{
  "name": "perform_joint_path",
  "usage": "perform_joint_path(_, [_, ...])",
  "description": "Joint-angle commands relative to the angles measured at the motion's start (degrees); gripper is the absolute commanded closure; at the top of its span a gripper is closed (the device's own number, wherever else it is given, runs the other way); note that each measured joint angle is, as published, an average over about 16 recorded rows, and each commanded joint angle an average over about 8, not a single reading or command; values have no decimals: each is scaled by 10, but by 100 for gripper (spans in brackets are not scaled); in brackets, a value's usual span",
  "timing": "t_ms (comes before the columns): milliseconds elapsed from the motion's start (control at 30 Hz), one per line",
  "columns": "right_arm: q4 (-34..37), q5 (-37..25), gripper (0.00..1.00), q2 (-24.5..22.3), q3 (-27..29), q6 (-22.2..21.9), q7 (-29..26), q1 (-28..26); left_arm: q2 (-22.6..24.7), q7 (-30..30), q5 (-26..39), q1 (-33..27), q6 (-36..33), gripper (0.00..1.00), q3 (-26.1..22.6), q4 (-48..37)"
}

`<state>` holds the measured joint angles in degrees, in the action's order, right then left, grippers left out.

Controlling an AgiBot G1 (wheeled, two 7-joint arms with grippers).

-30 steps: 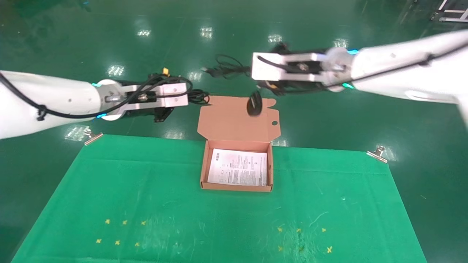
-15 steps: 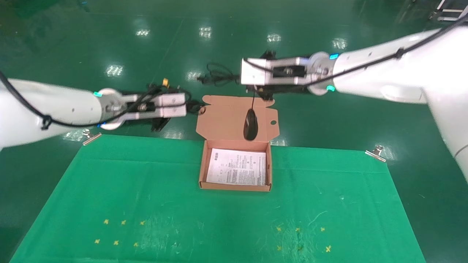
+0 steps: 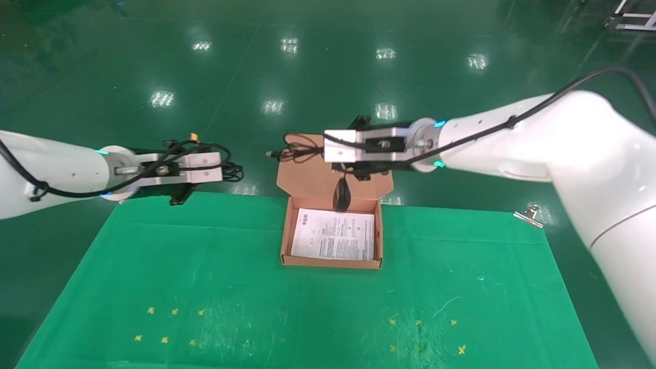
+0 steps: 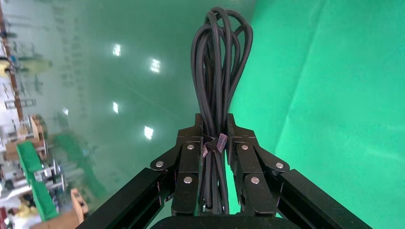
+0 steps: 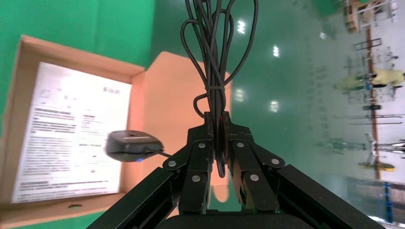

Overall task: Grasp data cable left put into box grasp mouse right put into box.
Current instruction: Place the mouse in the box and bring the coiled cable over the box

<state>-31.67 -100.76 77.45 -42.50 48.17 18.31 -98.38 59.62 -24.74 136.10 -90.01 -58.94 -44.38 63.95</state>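
My way into the box (image 3: 287,241) lay open from above; only its raised lid (image 3: 307,179) and my dangling mouse (image 3: 341,197) crowded the far wall.

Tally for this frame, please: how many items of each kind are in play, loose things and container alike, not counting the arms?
data cable: 1, held by the left gripper
mouse: 1, dangling by its cord from the right gripper
box: 1, open, with a printed sheet inside
binder clips: 1 visible at the green cloth
Total: 4
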Motion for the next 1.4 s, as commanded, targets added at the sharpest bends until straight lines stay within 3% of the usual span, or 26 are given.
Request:
perform_joint_path(33, [6, 3, 100, 5, -7, -2, 3, 7, -5, -9, 8, 0, -7, 100, 0, 3])
perform_joint_path(367, [-15, 81, 100, 9, -64, -36, -24, 46, -9, -23, 17, 4, -15, 100, 0, 17])
perform_joint_path(633, [48, 135, 100, 8, -108, -70, -71, 66, -9, -25, 18, 4, -16, 100, 0, 20])
perform_joint_path(667, [57, 141, 95, 8, -113, -72, -76, 68, -9, -25, 18, 4, -16, 100, 0, 20])
perform_joint_path(900, [91, 161, 7, 8, -132, -79, -91, 74, -10, -25, 19, 5, -17, 100, 0, 20])
perform_joint_path(933, [92, 163, 0, 7, -132, -79, -91, 75, -10, -25, 19, 5, -17, 100, 0, 20])
perform_joint_path(1167, [77, 171, 0, -9, -135, -79, -92, 80, 2, -22, 12, 9, -13, 100, -3, 22])
perform_joint_path(1400, [35, 174, 0, -56, -132, -74, -101, 82, 55, 1, 1, 24, 19, 100, -18, 6])
